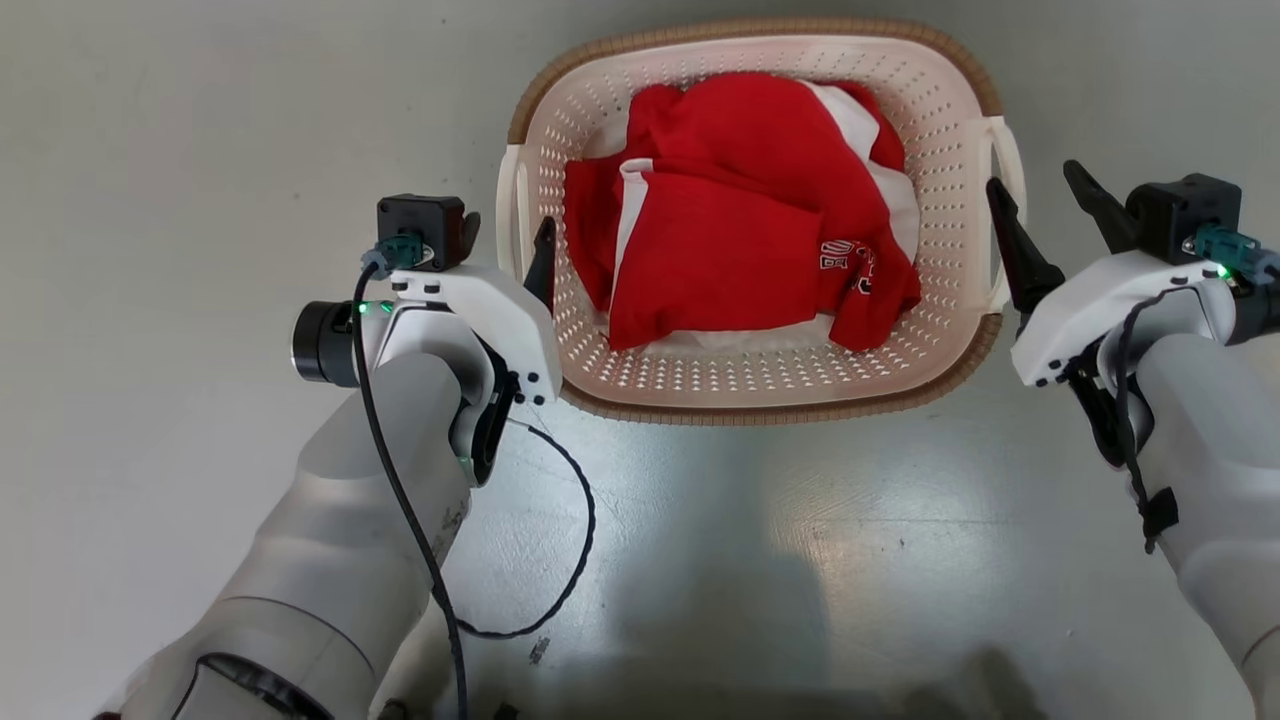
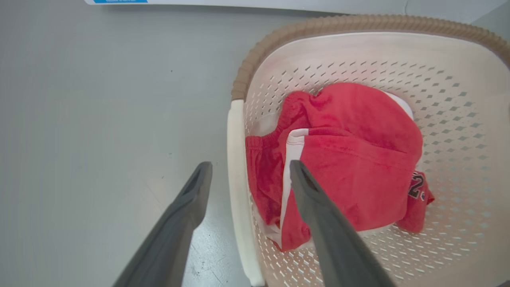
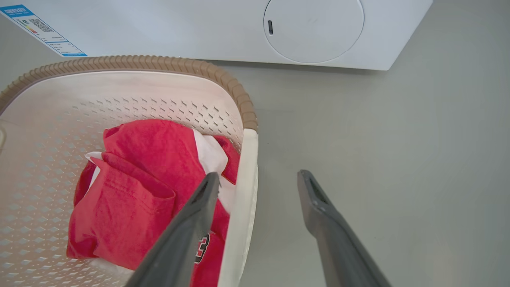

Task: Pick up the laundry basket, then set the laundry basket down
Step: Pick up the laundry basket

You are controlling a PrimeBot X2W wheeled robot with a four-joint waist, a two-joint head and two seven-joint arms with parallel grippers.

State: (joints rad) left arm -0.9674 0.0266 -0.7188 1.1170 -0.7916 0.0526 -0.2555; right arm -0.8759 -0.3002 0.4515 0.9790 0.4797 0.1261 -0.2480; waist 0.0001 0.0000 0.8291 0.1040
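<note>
My left gripper (image 1: 505, 250) is spread wide, one finger on each side of the left handle (image 2: 238, 187) of the laundry basket (image 1: 750, 385). The basket sits on the grey floor (image 1: 200, 120) between my arms, with a red jersey (image 1: 740, 200) inside. My right gripper (image 1: 1035, 185) is likewise spread astride the right handle (image 3: 244, 191).

Cream laundry basket (image 1: 930, 110) upright on floor, holding clothes.
</note>
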